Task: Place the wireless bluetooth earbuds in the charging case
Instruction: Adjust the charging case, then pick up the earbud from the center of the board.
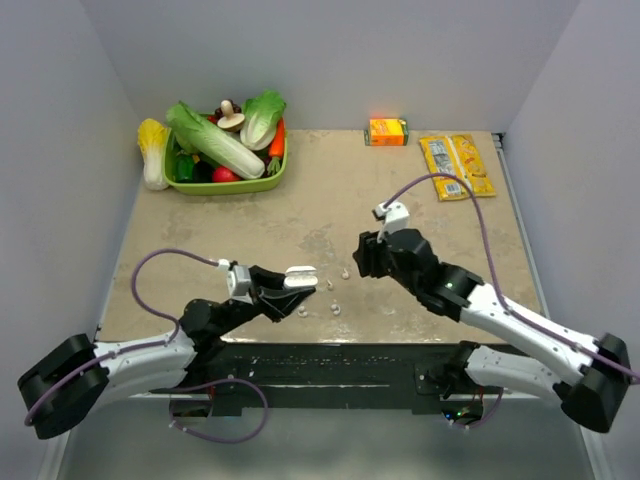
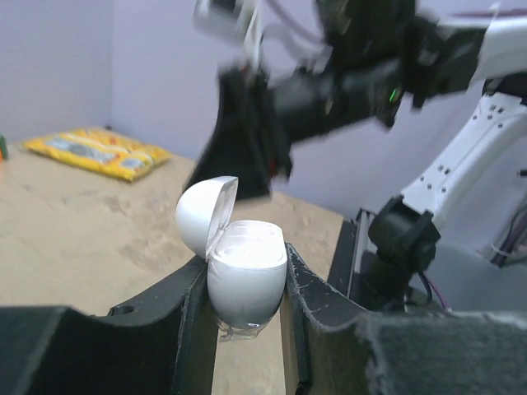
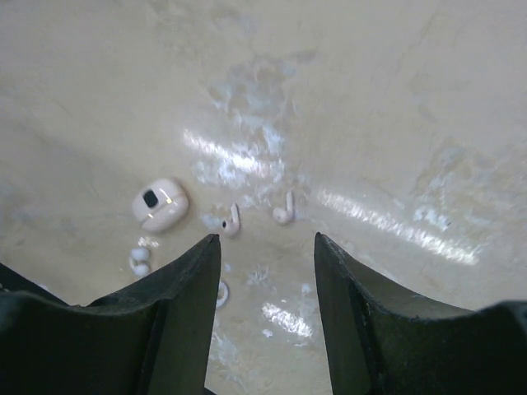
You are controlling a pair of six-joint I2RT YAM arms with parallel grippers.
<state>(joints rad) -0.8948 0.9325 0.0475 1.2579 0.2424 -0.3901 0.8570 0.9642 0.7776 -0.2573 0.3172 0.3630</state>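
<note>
Left gripper [image 1: 288,290], jaws partly closed, clamps the case [image 1: 300,277] by its lower half between both fingers [image 2: 185,309]. In the left wrist view the lid [image 2: 206,216] stands open, hinged back toward 10 o'clock, and the lower half faces up; whether anything sits inside cannot be told. Behind the case, from 12 to 2 o'clock, the right arm [image 2: 346,82] appears dark and blurred. In the top view the earbuds [image 1: 331,285] lie loose on the table [image 1: 250,230] between the two grippers. One pale piece is at about 6 o'clock just beside the case, two are at 3 to 5 o'clock of it, and one is farther right, near the right gripper. Right gripper [image 1: 362,258] has its jaws well apart, holding and touching nothing, and is tilted down over the table. The nearest earbud lies at about 8 o'clock just beside it, and the case is farther off at 8 o'clock. In the right wrist view two stemmed earbuds [image 3: 232,220] rest just beyond the fingertips [image 3: 210,247], toward 11 and 12 o'clock. A rounded pale piece with a dark patch [image 3: 160,204] lies at 10 o'clock, and small white bits [image 3: 140,259] lie beside the left-hand finger. Around the work area, top view: a green basket [image 1: 230,187] of vegetables at 11 o'clock in the far corner, an orange box [image 1: 387,131] at 12 o'clock against the back wall, and a yellow packet [image 1: 457,166] at 1 o'clock, all well apart from both grippers.
</note>
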